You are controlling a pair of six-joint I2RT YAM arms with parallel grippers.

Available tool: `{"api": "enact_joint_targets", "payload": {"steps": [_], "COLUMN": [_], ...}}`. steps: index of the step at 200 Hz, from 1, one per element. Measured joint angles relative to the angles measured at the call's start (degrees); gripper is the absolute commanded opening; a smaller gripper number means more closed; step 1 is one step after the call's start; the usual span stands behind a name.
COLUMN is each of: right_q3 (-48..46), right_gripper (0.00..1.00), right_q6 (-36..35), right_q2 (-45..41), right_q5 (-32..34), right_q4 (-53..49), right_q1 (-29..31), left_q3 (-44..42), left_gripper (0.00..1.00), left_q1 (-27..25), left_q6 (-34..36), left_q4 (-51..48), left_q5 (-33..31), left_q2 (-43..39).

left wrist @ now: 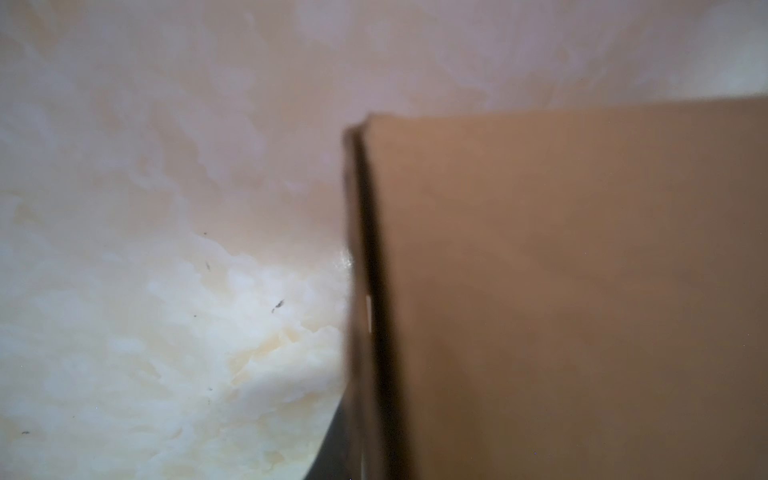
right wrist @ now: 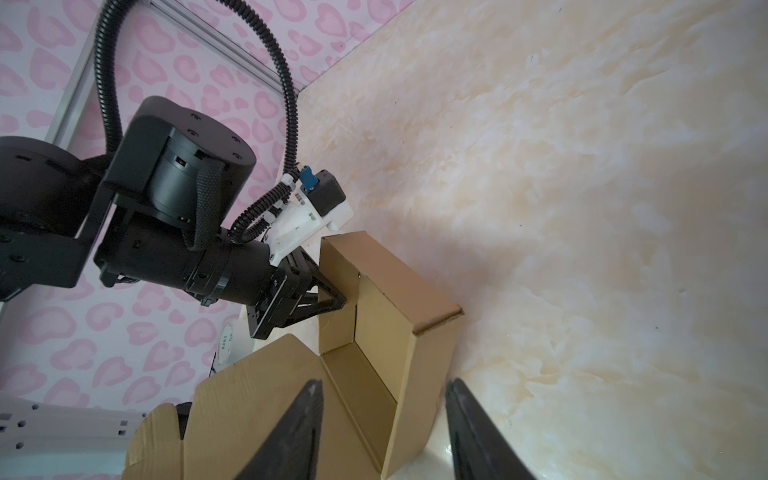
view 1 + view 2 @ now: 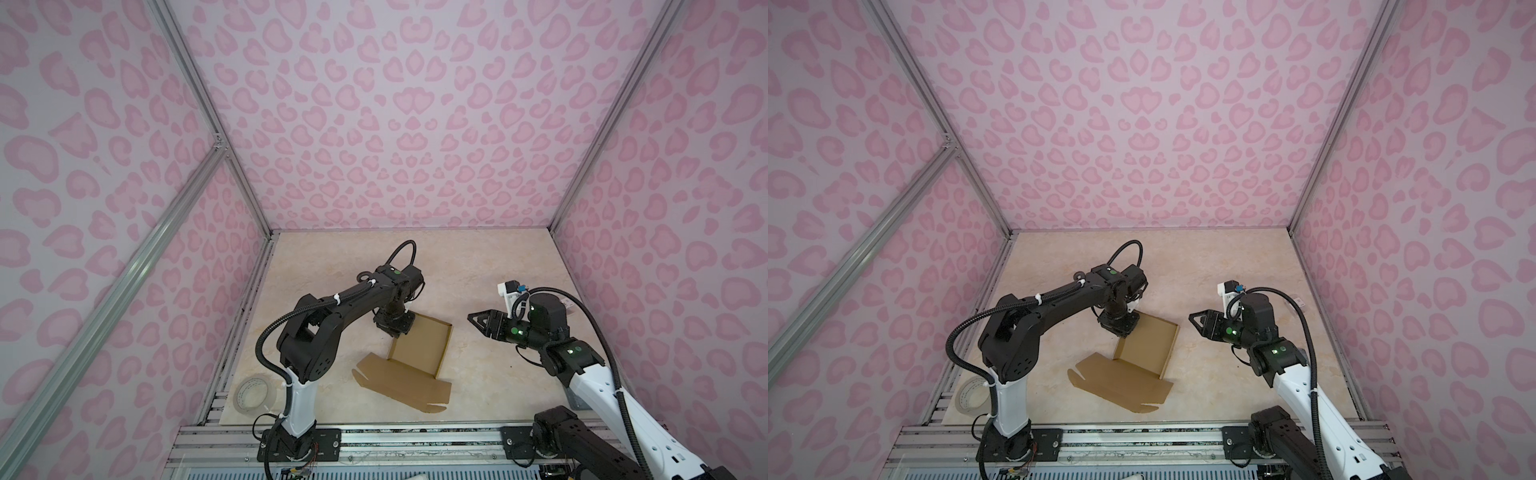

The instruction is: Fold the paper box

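**TRAY PART-FORMED, LID NOT YET CLOSED**

Far left of both tools, well apart from either: tape roll point(image 3: 255, 392), lying flat on the surface point(image 3: 498, 257), not in use.

Left tool point(image 3: 392, 330): lowered at the rear left corner of the paper box point(image 3: 419, 347), hard against the upright left side wall. Viewed from the right wrist camera, touching that wall from inside. Slightly open and still opening, not clenched on the wall. Left wrist view filled with blurred cardboard and of no help on this point.

Paper box: directly under and to the right of the left tool, between the two tools and nearer the left one. Resting on the surface as an open shallow tray with side walls raised. Lid panel point(image 3: 401, 382) lying flat on the near side of the left tool, toward the arm bases, with tabs unfolded.

Right tool point(image 3: 473, 320): hovering right of the box, clear of it, aimed at the right wall. Spread apart and grasping nothing.

Step in hand, as judged: standing up and seating the left side wall. Lid closure not begun, so roughly midway through the task.

Next move, as judged: calls for pressing that wall fully home, then raising the lid panel over the tray and tucking the tabs. Probably needs the right tool to brace the right wall against sliding.
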Motion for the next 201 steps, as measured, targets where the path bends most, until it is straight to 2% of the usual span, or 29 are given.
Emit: {"api": "enact_joint_targets", "payload": {"steps": [16,19,31,53,61,96,123,138,166,185,201], "right_q3": [-0.28,-0.31,-0.33,-0.31,-0.26,-0.15,0.28,0.35,-0.72,-1.6,-1.77], "right_gripper": [0.5,0.5,0.5,0.5,0.5,0.5,0.5,0.5,0.5,0.5,0.5], "right_q6": [-0.02,-0.02,-0.09,-0.92,-1.27,-1.97,-2.69,-3.02,-2.99,-2.67,-1.99], "right_q2": [0.72,0.85,1.49,2.99,3.58,4.79,4.66,4.98,5.46,6.12,7.02], "right_q5": [0.02,0.04,0.31,1.16,1.42,3.04,4.15,4.66,5.2,5.31,5.33], "right_q4": [0.46,0.46,0.46,0.46,0.46,0.46,0.46,0.46,0.79,1.55,2.45], "right_q1": [0.72,0.87,1.51,3.23,3.78,5.18,5.18,5.18,5.18,5.2,5.38], "left_q3": [0.98,1.22,2.38,5.75,7.3,14.8,13.51,9.18,-5.44,-16.81,-27.85], "left_gripper": [0.35,0.4,0.46,0.78,1.0,0.97,0.97,0.97,0.97,0.97,0.97], "left_q1": [0.0,0.0,0.0,0.0,-0.02,0.0,0.02,0.07,0.09,0.22,0.02], "left_q6": [0.35,0.26,0.33,0.7,0.68,0.28,-1.18,-2.78,-9.03,-14.51,-20.83], "left_q4": [-0.44,-0.57,-1.09,-1.92,-2.43,-2.49,-0.92,1.09,6.38,10.01,12.66], "left_q5": [-0.15,-0.22,-0.59,-1.92,-2.54,-8.04,-14.69,-18.01,-22.53,-22.34,-19.23], "left_q2": [0.02,0.02,0.02,-0.22,-0.48,-6.05,-14.12,-20.65,-37.13,-48.04,-56.17]}}
